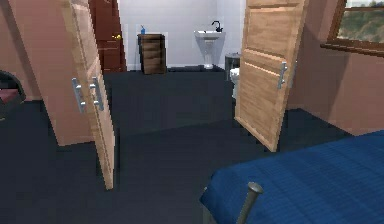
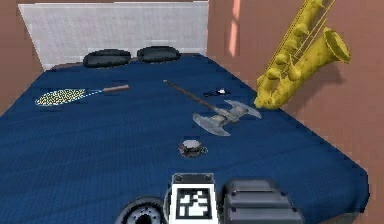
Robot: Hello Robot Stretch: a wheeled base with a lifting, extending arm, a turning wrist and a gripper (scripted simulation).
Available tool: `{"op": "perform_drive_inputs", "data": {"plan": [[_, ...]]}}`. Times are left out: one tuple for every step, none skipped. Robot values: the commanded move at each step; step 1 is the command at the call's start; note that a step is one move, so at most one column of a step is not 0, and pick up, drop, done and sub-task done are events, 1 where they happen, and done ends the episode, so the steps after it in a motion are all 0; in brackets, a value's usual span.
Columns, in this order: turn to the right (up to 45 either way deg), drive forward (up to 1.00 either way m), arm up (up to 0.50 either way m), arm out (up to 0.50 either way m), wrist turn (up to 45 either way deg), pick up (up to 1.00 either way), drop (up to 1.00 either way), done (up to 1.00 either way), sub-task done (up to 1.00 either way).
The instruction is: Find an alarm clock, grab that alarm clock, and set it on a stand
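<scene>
Dark and round with a paler middle, the small thing (image 2: 192, 147) on the bed (image 2: 70, 150) is my best candidate for the alarm clock, though it is too small for me to be sure. It sits low and flat on the blue cover, apart from everything else, on the side of the bed nearest my rig. That spot suits me: I judge the base is parked alongside the bed so the arm can reach straight out to it.

Just beyond it lies a grey metal piece (image 2: 228, 115) with a long dark rod (image 2: 190, 93) running up from it. Farther out a racket (image 2: 75, 96) with yellow strings lies flat, and two dark pillows (image 2: 108, 59) rest against the white headboard. A golden saxophone (image 2: 295, 60) leans at the bed's edge on the arm side view's right.

At the bottom edge of the arm side view I see the white marker square (image 2: 195, 200) and, right of it, the gripper (image 2: 143, 213) as a dark rounded body. Its fingers are cut off there, so I cannot tell their state, nor whether it holds anything.

Ahead, two wooden doors (image 1: 268, 70) stand swung wide, and beyond them a dark wooden cabinet (image 1: 152, 53) stands against the wall near a white sink (image 1: 210, 40). I judge that cabinet could serve as the stand, well apart from the bed.
</scene>
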Motion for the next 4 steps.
{"op": "perform_drive_inputs", "data": {"plan": [[0.0,0.00,0.00,0.38,0.0,0.00,0.00,0.00,0.00],[0.0,0.00,0.00,0.00,45.0,0.00,0.00,0.00,0.00],[0.0,0.00,0.00,0.00,45.0,0.00,0.00,0.00,0.00],[0.0,0.00,0.00,0.00,45.0,0.00,0.00,0.00,0.00]]}}
